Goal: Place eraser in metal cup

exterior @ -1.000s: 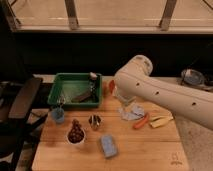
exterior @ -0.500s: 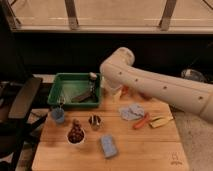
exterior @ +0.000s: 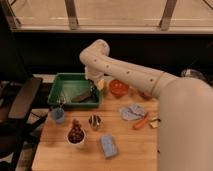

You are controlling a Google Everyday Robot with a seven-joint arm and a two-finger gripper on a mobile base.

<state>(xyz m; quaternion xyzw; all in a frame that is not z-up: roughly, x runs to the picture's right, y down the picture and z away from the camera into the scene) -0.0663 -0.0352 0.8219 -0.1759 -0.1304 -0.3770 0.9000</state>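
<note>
The eraser (exterior: 82, 96) lies tilted inside the green tray (exterior: 70, 76), in its right half, with its right end raised toward the gripper (exterior: 93, 84). The gripper hangs over the far right part of the tray, directly above that end of the eraser; whether it touches the eraser is not certain. Whether the gripper is open or closed cannot be told. The arm (exterior: 130, 75) runs from the near right up to an elbow above the tray, then bends down to the gripper. The metal cup (exterior: 94, 121) stands upright on the table (exterior: 55, 150), nearer than the tray and well apart from the eraser. A white cup (exterior: 75, 134) with brown contents stands just left of and nearer than the metal cup. A blue cup (exterior: 58, 115) stands near the tray's near left corner. A blue pad (exterior: 108, 145) lies near and right of the metal cup. A yellow block (exterior: 101, 84) and an orange bowl (exterior: 119, 88) sit right of the tray. A grey cloth (exterior: 132, 111) lies nearer than the bowl.
</note>
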